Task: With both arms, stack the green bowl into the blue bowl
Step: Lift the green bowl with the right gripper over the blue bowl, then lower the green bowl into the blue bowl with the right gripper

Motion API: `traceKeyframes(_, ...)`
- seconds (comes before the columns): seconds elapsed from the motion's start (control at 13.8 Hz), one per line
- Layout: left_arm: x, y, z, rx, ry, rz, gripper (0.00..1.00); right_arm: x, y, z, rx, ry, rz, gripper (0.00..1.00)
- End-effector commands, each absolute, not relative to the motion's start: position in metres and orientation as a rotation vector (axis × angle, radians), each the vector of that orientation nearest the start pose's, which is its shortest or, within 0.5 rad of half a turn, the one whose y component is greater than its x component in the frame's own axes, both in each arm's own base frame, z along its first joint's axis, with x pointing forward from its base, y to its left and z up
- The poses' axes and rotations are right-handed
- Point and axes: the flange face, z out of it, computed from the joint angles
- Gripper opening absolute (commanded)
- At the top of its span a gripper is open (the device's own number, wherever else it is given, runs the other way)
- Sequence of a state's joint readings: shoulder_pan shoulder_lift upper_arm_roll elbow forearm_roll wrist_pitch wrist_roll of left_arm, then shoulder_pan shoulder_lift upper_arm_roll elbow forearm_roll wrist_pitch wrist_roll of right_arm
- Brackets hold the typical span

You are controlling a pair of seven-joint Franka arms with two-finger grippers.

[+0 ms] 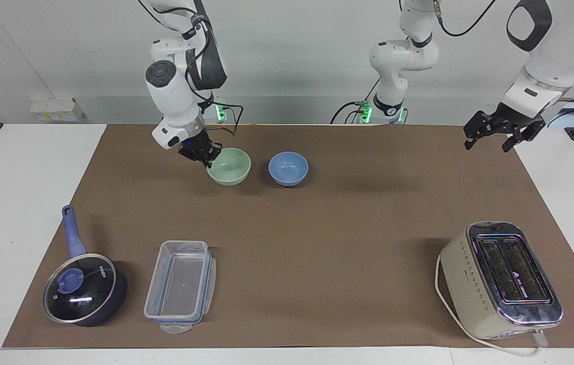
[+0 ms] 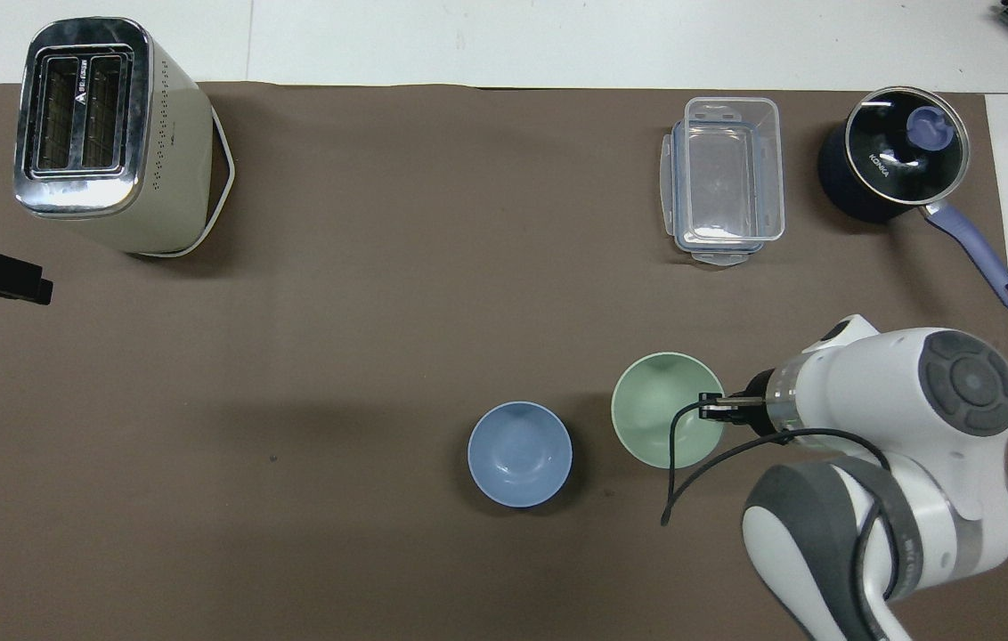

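Observation:
My right gripper [image 1: 209, 158] is shut on the rim of the pale green bowl [image 1: 229, 167] and holds it a little above the brown mat, just beside the light blue bowl [image 1: 288, 168], toward the right arm's end. In the overhead view the right gripper [image 2: 711, 408] pinches the green bowl's [image 2: 660, 418] edge, with a small gap to the blue bowl [image 2: 519, 454]. The blue bowl stands upright and empty on the mat. My left gripper [image 1: 501, 134] is open and empty, raised over the mat's edge at the left arm's end, waiting.
A cream toaster [image 1: 500, 281] stands far from the robots toward the left arm's end. A clear plastic container [image 1: 180, 286] and a dark blue lidded saucepan [image 1: 84, 289] sit far from the robots toward the right arm's end.

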State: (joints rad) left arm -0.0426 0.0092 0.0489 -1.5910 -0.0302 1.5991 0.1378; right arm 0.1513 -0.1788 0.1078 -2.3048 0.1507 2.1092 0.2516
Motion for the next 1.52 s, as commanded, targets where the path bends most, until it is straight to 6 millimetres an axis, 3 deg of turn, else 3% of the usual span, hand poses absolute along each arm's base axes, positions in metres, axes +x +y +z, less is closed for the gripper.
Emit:
traceKeyframes(0.0, 0.558, 0.004, 0.617, -3.153, 0.215, 0.005, 1.00, 0.457, 0.169, 0.424, -3.002, 0.145, 0.073, 0.00)
traceKeyframes(0.29, 0.558, 0.003, 0.617, -3.152, 0.218, 0.005, 1.00, 0.447, 0.231, 0.426, -2.974, 0.173, 0.062, 0.00)
traceKeyframes(0.58, 0.558, 0.004, 0.617, -3.153, 0.215, 0.005, 1.00, 0.431, 0.274, 0.403, -2.982, 0.162, 0.096, 0.00)
traceKeyframes(1.3, 0.558, 0.003, 0.617, -3.152, 0.218, 0.005, 1.00, 0.426, 0.271, 0.371, -2.993, 0.168, 0.107, 0.00)
traceKeyframes(1.45, 0.558, 0.004, 0.617, -3.153, 0.215, 0.005, 1.00, 0.422, 0.280, 0.363, -2.994, 0.153, 0.105, 0.00)
